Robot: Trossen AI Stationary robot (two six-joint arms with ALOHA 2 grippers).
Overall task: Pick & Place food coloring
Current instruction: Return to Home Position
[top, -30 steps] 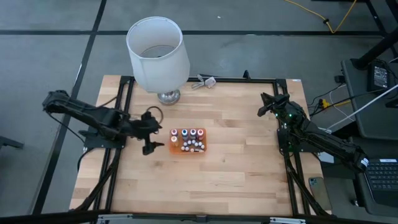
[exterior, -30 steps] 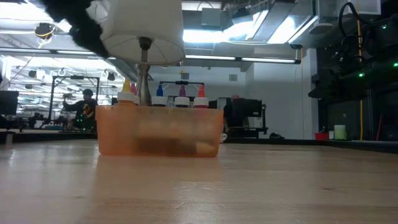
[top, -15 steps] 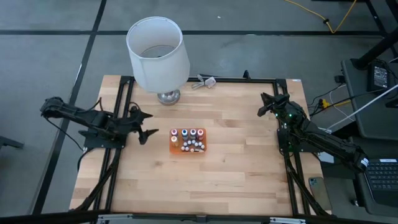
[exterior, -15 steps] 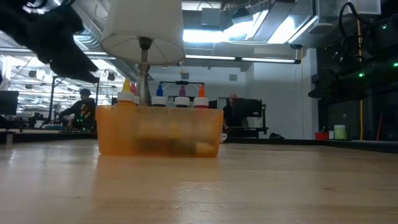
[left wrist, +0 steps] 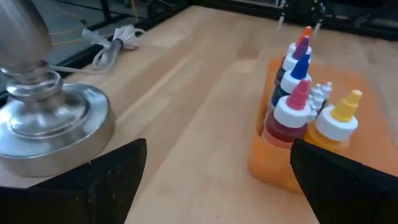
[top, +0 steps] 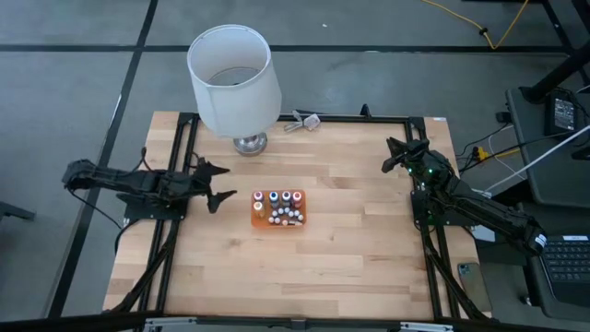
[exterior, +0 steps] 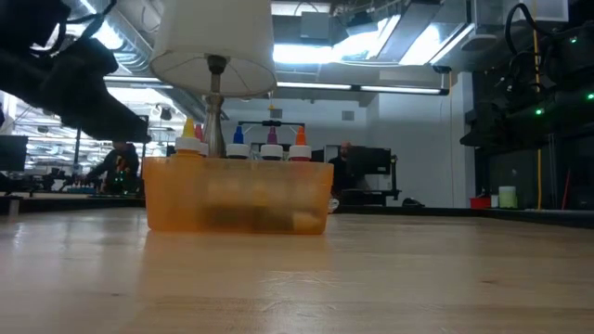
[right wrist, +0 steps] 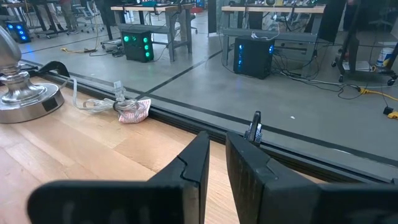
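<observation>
Several small food coloring bottles (top: pixel 278 208) stand upright in an orange tray (top: pixel 255 221) near the table's middle. The left wrist view shows them close up: a red bottle (left wrist: pixel 291 118), a yellow-capped one (left wrist: pixel 339 121) and a blue one (left wrist: pixel 300 67), all inside the tray (left wrist: pixel 268 163). In the low view their coloured tips (exterior: pixel 269 141) rise above the tray's rim (exterior: pixel 238 195). My left gripper (top: pixel 215 184) hovers open just left of the tray, pointing at it (left wrist: pixel 217 149), with nothing between its fingers. My right gripper (top: pixel 395 157) waits shut at the table's far right (right wrist: pixel 214 163).
A lamp with a big white shade (top: pixel 233 76) stands on a silver base (top: pixel 249 143) at the far edge, just beyond my left gripper (left wrist: pixel 43 118). Its cord and plug (top: pixel 304 120) lie at the far edge. Bare wood stretches in front of the tray.
My left gripper has drawn back from the tray toward the table's left edge and sunk lower, tipping from a steep downward slant to a shallower one. It has stayed open. The tray and bottles have not moved.
</observation>
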